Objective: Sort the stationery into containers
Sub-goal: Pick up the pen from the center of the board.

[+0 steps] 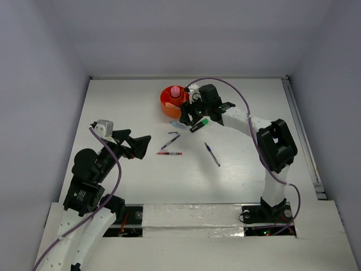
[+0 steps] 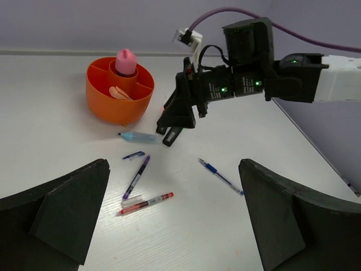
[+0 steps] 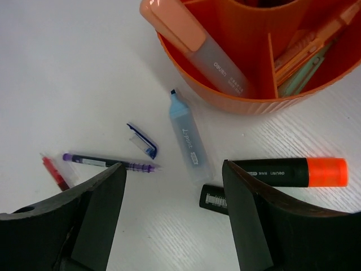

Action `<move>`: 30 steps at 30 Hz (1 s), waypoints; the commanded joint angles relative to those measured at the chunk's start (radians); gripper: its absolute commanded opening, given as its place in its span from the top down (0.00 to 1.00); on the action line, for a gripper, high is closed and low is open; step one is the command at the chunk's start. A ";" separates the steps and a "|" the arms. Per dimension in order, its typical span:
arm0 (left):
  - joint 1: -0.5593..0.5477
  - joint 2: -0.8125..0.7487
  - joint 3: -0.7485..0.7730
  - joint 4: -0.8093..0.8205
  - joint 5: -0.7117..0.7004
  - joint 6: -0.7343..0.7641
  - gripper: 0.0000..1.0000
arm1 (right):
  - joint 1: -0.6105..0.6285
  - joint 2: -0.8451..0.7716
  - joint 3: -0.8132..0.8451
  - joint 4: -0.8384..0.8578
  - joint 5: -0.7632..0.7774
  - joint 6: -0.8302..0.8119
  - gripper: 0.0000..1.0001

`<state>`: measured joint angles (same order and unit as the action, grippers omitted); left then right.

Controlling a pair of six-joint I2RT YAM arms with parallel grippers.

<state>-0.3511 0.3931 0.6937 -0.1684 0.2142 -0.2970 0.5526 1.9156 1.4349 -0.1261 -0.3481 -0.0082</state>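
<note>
Three views share one white table (image 1: 130, 118) and all take in the round orange cup (image 1: 171, 100). The top view looks down from high above and behind the arm bases, facing the far wall, and the cup appears small. The left wrist view looks down at a slant across the table toward the cup, from well apart. Its own dark fingers (image 2: 62, 209) fill the bottom corners. The right wrist view looks steeply down from just beside the cup, so close that only part of its rim shows. A light-blue marker (image 3: 186, 135) and a purple pen (image 3: 110, 164) near the cup appear in all three.
</note>
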 commanded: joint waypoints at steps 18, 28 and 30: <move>0.006 0.007 -0.006 0.052 0.025 0.002 0.01 | 0.095 0.210 0.142 0.003 0.224 -0.101 0.35; 0.015 0.010 -0.006 0.053 0.025 0.002 0.01 | 0.104 0.280 0.159 0.020 0.244 -0.078 0.38; 0.015 0.010 -0.006 0.053 0.027 0.001 0.01 | 0.104 0.283 0.159 0.031 0.244 -0.070 0.40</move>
<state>-0.3454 0.3965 0.6937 -0.1680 0.2287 -0.2970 0.6495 2.1830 1.5623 -0.1368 -0.1116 -0.0963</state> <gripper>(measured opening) 0.989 0.609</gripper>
